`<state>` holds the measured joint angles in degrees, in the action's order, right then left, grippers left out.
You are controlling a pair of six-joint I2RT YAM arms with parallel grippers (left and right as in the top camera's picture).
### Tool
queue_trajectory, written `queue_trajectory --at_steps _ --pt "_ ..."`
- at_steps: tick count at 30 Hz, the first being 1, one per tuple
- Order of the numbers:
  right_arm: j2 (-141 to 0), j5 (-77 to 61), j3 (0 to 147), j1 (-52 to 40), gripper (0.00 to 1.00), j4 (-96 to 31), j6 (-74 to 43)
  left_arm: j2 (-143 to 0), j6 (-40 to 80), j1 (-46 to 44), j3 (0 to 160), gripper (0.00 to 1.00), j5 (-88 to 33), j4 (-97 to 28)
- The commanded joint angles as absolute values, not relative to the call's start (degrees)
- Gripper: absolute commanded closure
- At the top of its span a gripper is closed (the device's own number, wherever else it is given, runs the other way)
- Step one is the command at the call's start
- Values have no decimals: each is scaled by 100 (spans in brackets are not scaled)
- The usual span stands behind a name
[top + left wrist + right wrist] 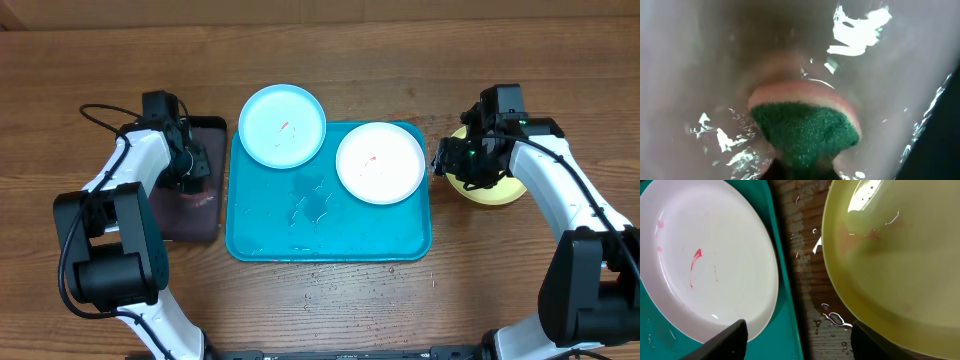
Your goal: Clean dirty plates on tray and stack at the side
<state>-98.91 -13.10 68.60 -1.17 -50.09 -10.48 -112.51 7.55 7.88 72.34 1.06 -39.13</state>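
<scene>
Left pincer (190, 165) clenched on wet sponge (805, 135) over black tray (190, 228). Right pincer (797, 342) released, between smeared white plate (715, 255) on blue tray (330, 238) and yellow-green plate (895, 255) on tabletop (320, 300). Cyan plate (283, 125) overhangs rim. Risk: wet plastic slips when gripped.

- Plates: three in all. One light cyan plate (283, 124), one white plate (379, 162), one yellow-green plate (492, 194).
- Plates with visible red smears: three (light cyan, white, yellow-green).
- Trays: two. One turquoise tray (330, 240), one black tray (197, 226).
- Sponge (805, 127): one, green scrub face on a pink backing.
- Arms: two.
- Claws: two. One left claw (190, 178), one right claw (447, 160).
- Table (400, 310): one.
</scene>
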Motion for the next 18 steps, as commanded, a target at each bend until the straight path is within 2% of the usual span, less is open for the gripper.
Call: queue_trajectory --at_steps 1,6,7,8,9,11,18 --pt "-9848 -1339 6875 -128 32 -4982 -1020 -11183 768 788 7279 96 104 -3874" --pt "-9848 -1339 6875 -128 33 -4984 -1020 -11181 613 790 7773 94 233 -4237" --pt "-9848 -1339 6875 -128 32 -4984 -1020 -11181 591 790 7874 83 231 -4357" --pt "-9848 -1339 6875 -128 32 -4984 -1020 -11181 578 790 7955 60 231 -4482" --pt "-9848 -1339 6875 -128 32 -4984 -1020 -11181 578 790 8018 42 231 -4593" --pt "-9848 -1339 6875 -128 33 -4984 -1020 -11181 578 786 8084 39 183 -4792" --pt "-9848 -1339 6875 -128 32 -4982 -1020 -11185 690 779 8031 41 3 -5400"
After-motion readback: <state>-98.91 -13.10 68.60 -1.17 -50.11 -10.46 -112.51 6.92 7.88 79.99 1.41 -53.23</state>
